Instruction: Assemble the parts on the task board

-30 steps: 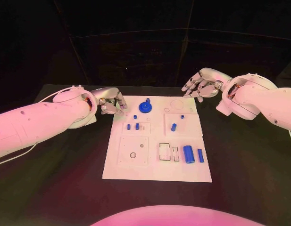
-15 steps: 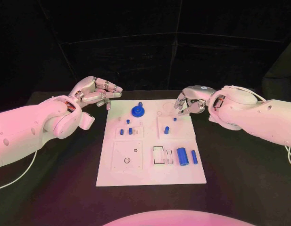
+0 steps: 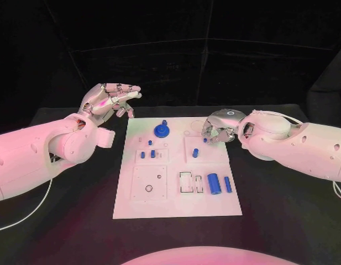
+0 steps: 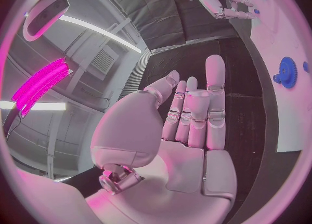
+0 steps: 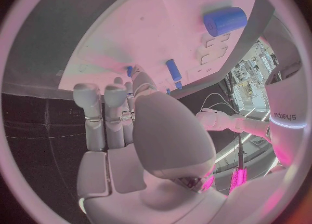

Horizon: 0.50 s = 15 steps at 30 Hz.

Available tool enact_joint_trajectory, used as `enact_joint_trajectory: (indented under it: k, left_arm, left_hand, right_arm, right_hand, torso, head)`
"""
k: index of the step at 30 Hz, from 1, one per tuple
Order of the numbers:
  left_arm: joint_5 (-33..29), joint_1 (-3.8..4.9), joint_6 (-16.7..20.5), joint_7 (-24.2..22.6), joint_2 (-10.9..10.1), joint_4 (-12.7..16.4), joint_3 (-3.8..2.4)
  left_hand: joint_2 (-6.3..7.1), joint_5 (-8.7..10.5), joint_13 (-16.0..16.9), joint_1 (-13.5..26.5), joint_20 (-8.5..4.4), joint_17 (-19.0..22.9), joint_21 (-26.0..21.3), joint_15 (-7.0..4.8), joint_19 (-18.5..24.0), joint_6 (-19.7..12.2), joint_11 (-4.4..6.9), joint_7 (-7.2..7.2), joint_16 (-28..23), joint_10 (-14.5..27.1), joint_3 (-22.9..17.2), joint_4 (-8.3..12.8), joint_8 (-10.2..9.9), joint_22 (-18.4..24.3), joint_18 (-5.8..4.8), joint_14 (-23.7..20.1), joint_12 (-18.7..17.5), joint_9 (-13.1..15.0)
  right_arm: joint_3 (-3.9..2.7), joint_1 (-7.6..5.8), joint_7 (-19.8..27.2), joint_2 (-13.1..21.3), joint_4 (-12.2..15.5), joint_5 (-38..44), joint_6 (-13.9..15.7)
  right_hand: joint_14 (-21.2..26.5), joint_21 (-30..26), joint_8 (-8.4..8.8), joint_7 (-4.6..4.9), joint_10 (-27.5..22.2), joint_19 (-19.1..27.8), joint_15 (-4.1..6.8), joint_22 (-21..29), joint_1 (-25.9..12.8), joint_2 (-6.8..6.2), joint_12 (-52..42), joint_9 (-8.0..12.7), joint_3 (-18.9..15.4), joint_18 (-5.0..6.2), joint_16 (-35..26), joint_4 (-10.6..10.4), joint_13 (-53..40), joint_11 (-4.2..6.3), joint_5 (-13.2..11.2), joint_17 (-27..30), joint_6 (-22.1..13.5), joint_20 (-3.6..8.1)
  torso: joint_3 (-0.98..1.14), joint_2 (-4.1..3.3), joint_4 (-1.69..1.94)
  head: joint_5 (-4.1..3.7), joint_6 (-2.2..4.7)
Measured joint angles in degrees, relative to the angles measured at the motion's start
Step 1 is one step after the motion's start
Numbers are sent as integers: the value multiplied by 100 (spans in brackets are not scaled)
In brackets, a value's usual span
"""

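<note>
Silver left hand [image 3: 109, 100] above flat white task board [image 3: 176, 193], toothed blue gear [image 3: 161, 131]

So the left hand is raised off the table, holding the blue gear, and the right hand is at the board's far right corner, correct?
Not quite. The left hand is raised but holds nothing; the head view shows the blue gear on the task board. The right hand part is right.

The left hand [image 3: 109, 99] is hovering raised beside the board's [image 3: 178, 204] far-left corner — fingers apart, empty; the right hand [image 3: 220, 126] is hanging over its far-right corner, holding nothing.
</note>
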<state>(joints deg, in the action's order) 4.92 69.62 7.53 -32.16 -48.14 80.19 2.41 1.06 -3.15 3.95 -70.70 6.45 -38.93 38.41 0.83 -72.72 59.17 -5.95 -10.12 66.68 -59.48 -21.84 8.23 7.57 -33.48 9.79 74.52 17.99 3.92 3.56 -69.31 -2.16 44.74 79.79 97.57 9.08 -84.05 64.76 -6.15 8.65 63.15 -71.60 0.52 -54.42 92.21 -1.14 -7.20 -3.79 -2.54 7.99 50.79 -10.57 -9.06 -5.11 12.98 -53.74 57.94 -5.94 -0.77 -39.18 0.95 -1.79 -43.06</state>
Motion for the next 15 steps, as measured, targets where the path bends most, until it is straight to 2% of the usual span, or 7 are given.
enact_joint_trajectory:
  k: [2, 8, 9, 10, 13, 15]
  left_arm:
    - [-46, 0, -11, -17, -1, 8, 0]
    - [-137, 0, -42, -28, -8, 23, 0]
    - [-149, 0, -45, -28, -14, 30, 1]
    - [-156, 0, -47, -28, -18, 34, 1]
    - [-175, 0, -52, -28, -28, 41, 1]
    - [-184, 0, -53, -27, -32, 42, 1]
  left_hand:
    - [0, 0, 0, 0, 0, 8, 0, 0, 0, 0, 0, 0, -1, 0, 0, 0, 0, 2, 0, 0, 0, 0]
    - [0, 0, 0, -1, 12, 116, -53, 6, 12, -16, -20, -15, -62, 20, 42, 10, 0, 33, -3, -47, 21, 0]
    - [0, 0, 0, -1, 19, 125, -65, 21, 19, -22, -20, -21, -65, 20, 48, 16, 0, 35, -2, -62, 21, 0]
    - [0, 0, 0, -1, 20, 128, -66, 21, 19, -22, -20, -21, -65, 20, 48, 16, 0, 35, -3, -62, 21, 0]
    - [0, 0, 1, -1, 19, 146, -66, 20, 19, -22, -19, -21, -65, 62, 48, 16, 0, 45, -3, -62, 21, -5]
    - [0, 0, 1, -1, 20, 153, -66, 21, 20, -21, -19, -21, -65, 62, 48, 16, 0, 45, -3, -62, 21, -5]
  right_arm:
    - [1, 13, 0, -27, -19, 33, -13]
    - [1, 35, 10, -87, -63, 80, -61]
    - [1, 37, 12, -92, -69, 84, -75]
    - [1, 39, 13, -97, -75, 87, -85]
    - [1, 41, 15, -113, -93, 95, -118]
    - [1, 43, 15, -128, -104, 99, -143]
  right_hand:
    - [18, 21, 0, 8, -1, -9, -18, -39, 30, -30, 3, 0, 26, 0, 48, -6, 29, -1, 0, -34, 8, -9]
    - [22, 138, 38, 28, -1, -33, -22, -166, 57, -3, 21, 0, 155, 1, 181, 12, 124, -1, -4, -112, 29, 8]
    - [23, 183, 43, 26, 0, -55, -22, -212, 72, 12, 41, 0, 195, -13, 231, 16, 145, -2, -36, -153, 31, -9]
    - [23, 235, 67, 11, 16, -104, -22, -276, 85, 25, 44, -2, 240, -93, 299, 20, 166, -13, -65, -199, 53, 1]
    - [23, 337, 67, 9, 74, -122, -22, -405, 106, 3, 44, -6, 327, -91, 431, 22, 219, 10, -93, -296, 92, 1]
    - [23, 433, 91, 11, 138, -193, -22, -525, 137, 34, 44, -6, 414, -90, 548, 31, 252, 12, -130, -382, 138, 9]
  torso:
    - [0, 0, 0]
    - [1, -1, 4]
    - [1, -1, 4]
    - [2, -2, 3]
    - [2, -5, 3]
    - [4, -7, 0]
  head:
    - [10, -4]
    - [35, -36]
    - [36, -42]
    - [36, -44]
    - [36, -51]
    - [38, -64]
